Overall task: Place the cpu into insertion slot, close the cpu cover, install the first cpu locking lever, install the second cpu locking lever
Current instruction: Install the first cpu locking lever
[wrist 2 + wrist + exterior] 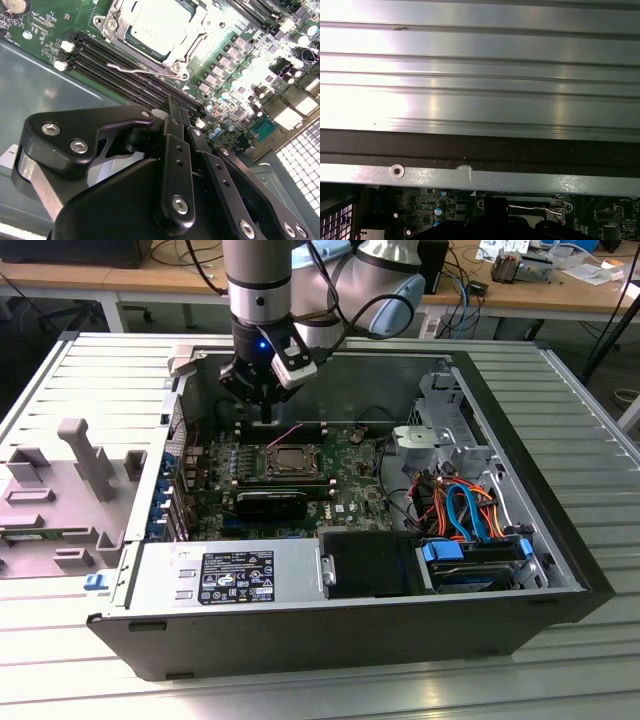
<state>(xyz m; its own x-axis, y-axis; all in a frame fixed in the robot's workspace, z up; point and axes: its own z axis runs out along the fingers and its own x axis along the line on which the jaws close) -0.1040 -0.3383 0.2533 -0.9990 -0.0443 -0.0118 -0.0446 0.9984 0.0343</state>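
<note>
In the open computer case (500, 620) the cpu (157, 22) lies with its silver top showing in the insertion slot (290, 462) on the green board. The cpu cover (202, 30) rests flat around it as a silver frame. A thin wire locking lever (137, 70) slants up from the socket's corner over the memory slots; the same lever (535, 206) appears in the first wrist view. My gripper (263, 418) hovers just behind the socket, near the case's rear wall. Its black fingers (176, 120) are pressed together, shut on nothing, a short way from the lever.
Long black memory slots (115, 65) flank the socket. A black block (275, 502) sits in front of it, with the power supply (230, 575) nearer the front. Drive cage and orange and blue cables (465, 510) fill the exterior view's right. A grey fixture (80, 470) stands outside the case.
</note>
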